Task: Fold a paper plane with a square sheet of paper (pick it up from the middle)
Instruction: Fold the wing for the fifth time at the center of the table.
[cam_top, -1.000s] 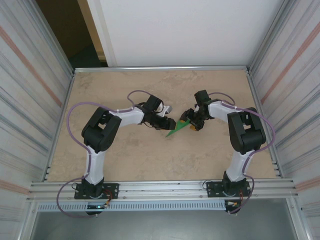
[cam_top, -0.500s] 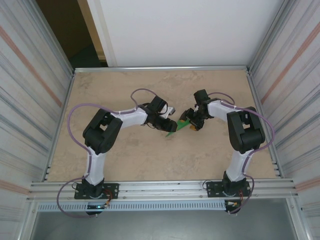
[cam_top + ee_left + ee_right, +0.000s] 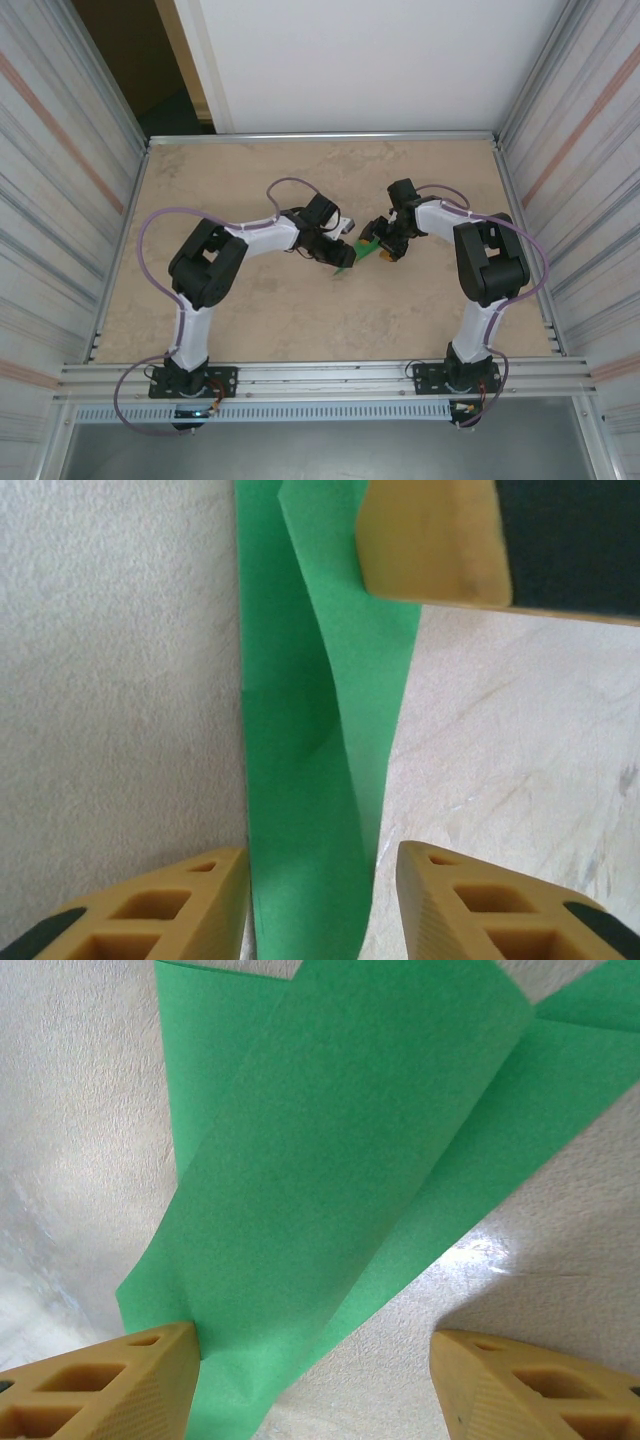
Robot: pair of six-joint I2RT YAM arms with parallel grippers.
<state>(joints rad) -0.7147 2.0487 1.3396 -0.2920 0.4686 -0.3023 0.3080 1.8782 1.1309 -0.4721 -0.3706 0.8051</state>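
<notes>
The left jaws have slid to the right across the desk in the last second and drawn narrower. They now cover part of the green paper that lay bare between the two arms before. They stand apart, astride the folded strip. One fingertip sits right at the paper's edge, and the other leaves a sliver of desk showing, so nothing is clamped. The right jaws have not shifted and gape wide. Their left fingertip touches the near corner of the paper, and the other stands well clear on bare desk.

From above, the paper is only a green scrap between the two black wrist heads, with a point poking out below the left one. The left wrist camera shows far more. There the paper is a long narrow strip with a crease down it, and one finger of the right jaws sits over its far end. The right wrist camera shows the paper as one broad panel folded over another layer.

Both close views cut the paper off at the frame edges, so its full outline cannot be made out. Whether that broad panel lies flat or stands lifted is hard to tell.
</notes>
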